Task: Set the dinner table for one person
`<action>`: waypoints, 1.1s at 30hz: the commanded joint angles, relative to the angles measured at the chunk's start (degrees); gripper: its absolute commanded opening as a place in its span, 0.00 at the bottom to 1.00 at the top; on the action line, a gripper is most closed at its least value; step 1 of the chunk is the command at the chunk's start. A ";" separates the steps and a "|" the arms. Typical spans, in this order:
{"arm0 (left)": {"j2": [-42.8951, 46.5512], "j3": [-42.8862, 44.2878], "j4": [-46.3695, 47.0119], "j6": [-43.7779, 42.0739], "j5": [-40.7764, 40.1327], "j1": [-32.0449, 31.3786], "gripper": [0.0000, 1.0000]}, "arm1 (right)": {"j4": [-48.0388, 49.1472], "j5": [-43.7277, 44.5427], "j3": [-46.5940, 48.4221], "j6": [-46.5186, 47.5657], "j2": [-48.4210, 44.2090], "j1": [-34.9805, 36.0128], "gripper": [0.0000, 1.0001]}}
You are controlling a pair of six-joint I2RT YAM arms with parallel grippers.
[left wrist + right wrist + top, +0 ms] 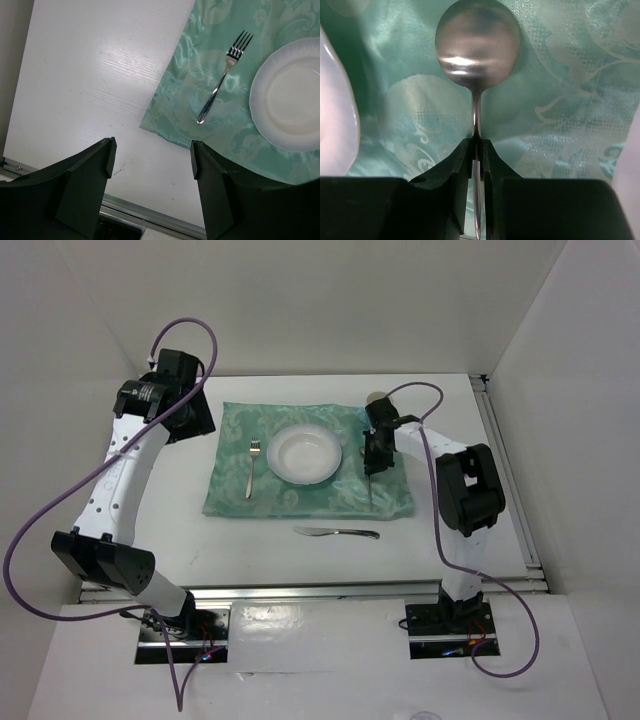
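Right tool (477, 143) clamps spoon (477, 45) over mat (560, 100), right of plate (308, 454); left tool (150, 155) gapes, unused; next, probably, lowering and letting go.

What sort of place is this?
Most likely a robot test cell, not a dining room: white walls box in the dinner table, two arms are mounted at its near edge, and a lone placemat holds a plate and fork.

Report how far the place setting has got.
Done: placemat laid, plate centred on it, fork on the mat left of the plate. In hand: the right fingers grip the spoon by its handle, right of the plate. To do: the knife lies on the bare dinner table, off the mat; the left fingers are open, empty.
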State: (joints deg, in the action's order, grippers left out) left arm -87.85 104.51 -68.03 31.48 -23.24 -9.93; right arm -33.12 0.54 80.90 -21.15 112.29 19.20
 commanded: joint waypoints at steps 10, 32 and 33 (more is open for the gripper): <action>0.23 -1.24 0.88 -0.64 1.35 0.27 0.78 | 3.15 3.41 -0.65 -0.47 -7.67 0.57 0.45; 0.31 -5.62 3.43 -1.16 3.03 0.27 0.78 | 5.17 4.74 -23.32 19.03 -22.11 31.07 0.61; 0.84 -5.63 3.43 -1.16 3.03 0.27 0.78 | 6.74 4.74 -23.94 19.04 -21.59 31.07 0.61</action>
State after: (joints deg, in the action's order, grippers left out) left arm -88.44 99.83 -65.56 31.46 -20.64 -9.93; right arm -31.11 3.05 58.41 -4.23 90.32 50.28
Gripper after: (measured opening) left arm 0.784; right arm 0.612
